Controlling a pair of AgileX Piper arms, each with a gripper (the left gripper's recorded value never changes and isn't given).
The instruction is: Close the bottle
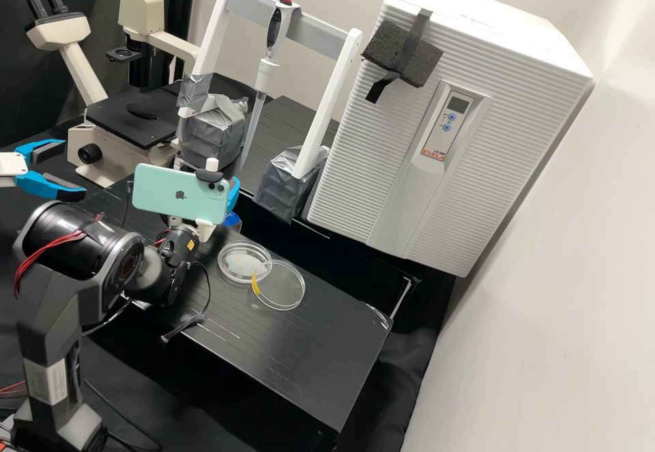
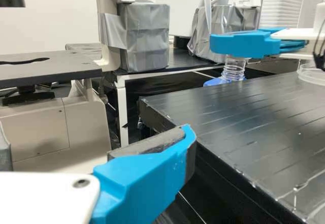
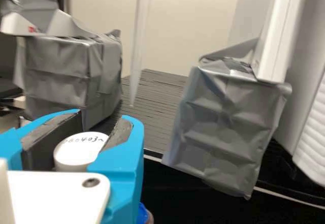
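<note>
While the right gripper (image 3: 89,132) pinches a round white cap (image 3: 76,152) in its fingers over the clear ribbed bottle (image 2: 233,72), the left gripper (image 1: 71,170) holds its fingers spread beside the grooved black desk (image 2: 254,127)

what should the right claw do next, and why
Probably lower the cap a touch while twisting: the right claw grips it right over the neck of the bottle, so seating it on the threads seems next.
</note>
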